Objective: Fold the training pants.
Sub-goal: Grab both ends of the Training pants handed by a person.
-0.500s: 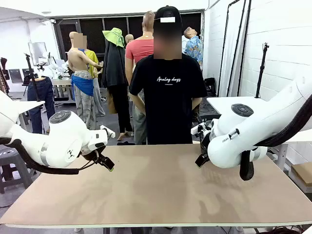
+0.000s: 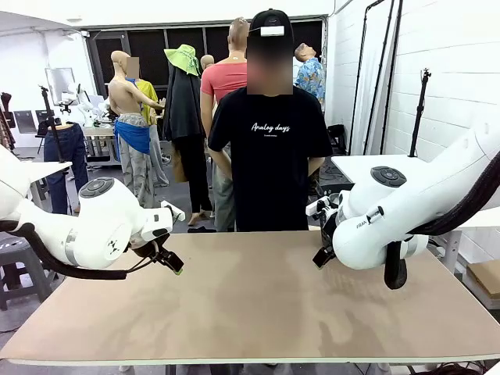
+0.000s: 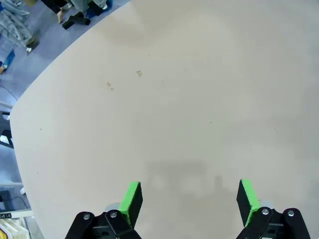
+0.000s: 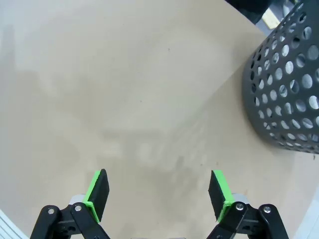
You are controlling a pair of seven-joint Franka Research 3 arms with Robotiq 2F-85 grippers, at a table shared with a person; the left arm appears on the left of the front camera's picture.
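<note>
The training pants are out of view. The tan table top [image 2: 258,305] lies bare between the two arms. My left gripper [image 2: 169,262] hovers over the table's left part, and in the left wrist view it [image 3: 189,196] is open with nothing between its green pads [image 3: 131,197]. Over the table's right part hangs my right gripper [image 2: 320,256]; in the right wrist view it [image 4: 159,191] is also open and holds nothing. A person in a black T-shirt [image 2: 269,148] stands at the far edge, arms behind the back.
A dark grey perforated basket [image 4: 284,89] stands on the table close to my right gripper. The table's edge and the floor beyond it [image 3: 15,74] show at the left of the left wrist view. Other tables and stands fill the room behind.
</note>
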